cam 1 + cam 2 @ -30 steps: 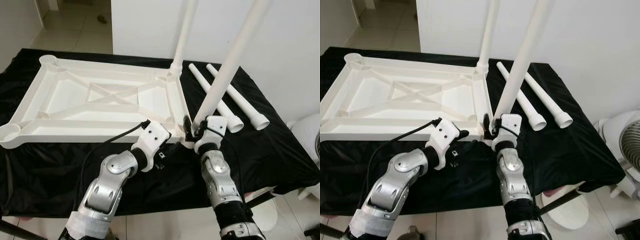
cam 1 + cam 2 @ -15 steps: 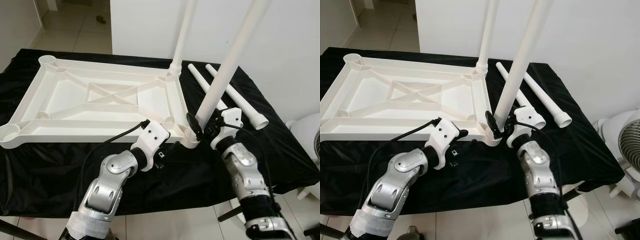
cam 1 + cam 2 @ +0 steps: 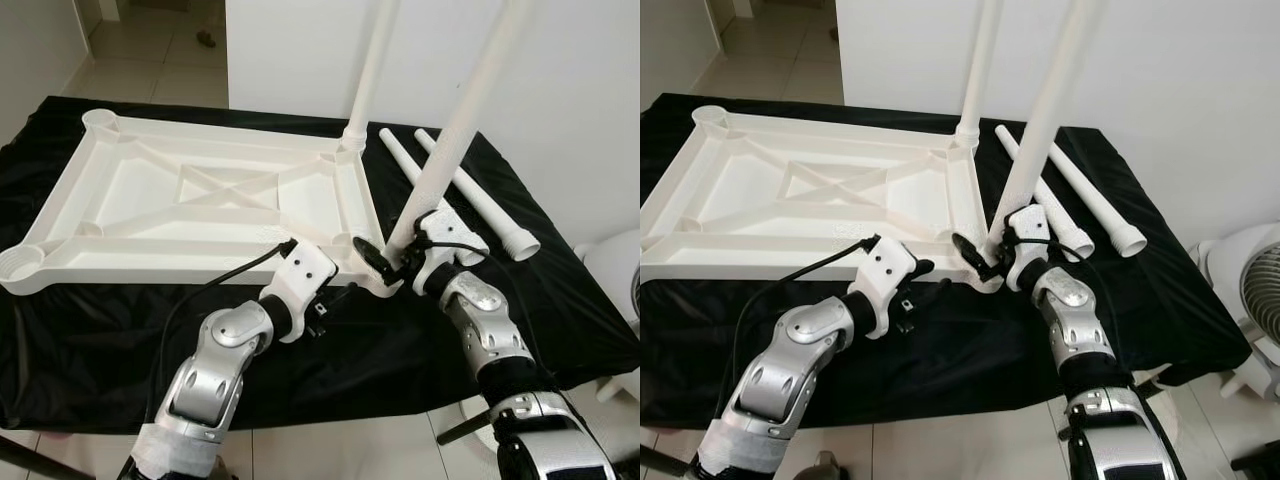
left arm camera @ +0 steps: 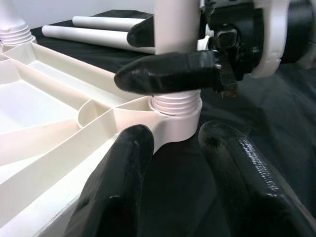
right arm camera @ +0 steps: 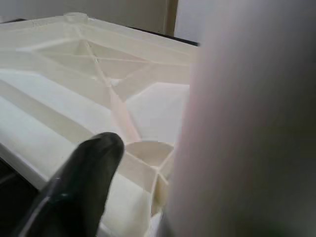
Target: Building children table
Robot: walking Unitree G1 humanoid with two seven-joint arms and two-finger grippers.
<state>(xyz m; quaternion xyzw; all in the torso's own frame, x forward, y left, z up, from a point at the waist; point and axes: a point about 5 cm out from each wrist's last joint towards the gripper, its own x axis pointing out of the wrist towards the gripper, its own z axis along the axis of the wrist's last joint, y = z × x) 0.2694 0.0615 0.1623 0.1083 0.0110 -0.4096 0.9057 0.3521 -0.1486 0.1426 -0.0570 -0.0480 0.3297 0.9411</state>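
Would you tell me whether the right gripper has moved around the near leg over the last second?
Yes: the right gripper has swung from the near leg's front to its right.

Tabletop (image 3: 200,200): smooth white plastic, matt w/ slight sheen. Legs (image 3: 455,130): same white plastic, ribbed threads at base. Bench cover (image 3: 560,300): matt black cloth, wrinkled. Left pincer (image 4: 192,173) fingers (image 4: 123,182): glossy black plastic. Arms (image 3: 215,370): brushed silver metal.

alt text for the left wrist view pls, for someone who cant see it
The right gripper is open around a white table leg just above its threaded end, which sits in the corner socket of the upturned white tabletop. The left gripper's fingers stand open in front, above black cloth; two loose legs lie behind.
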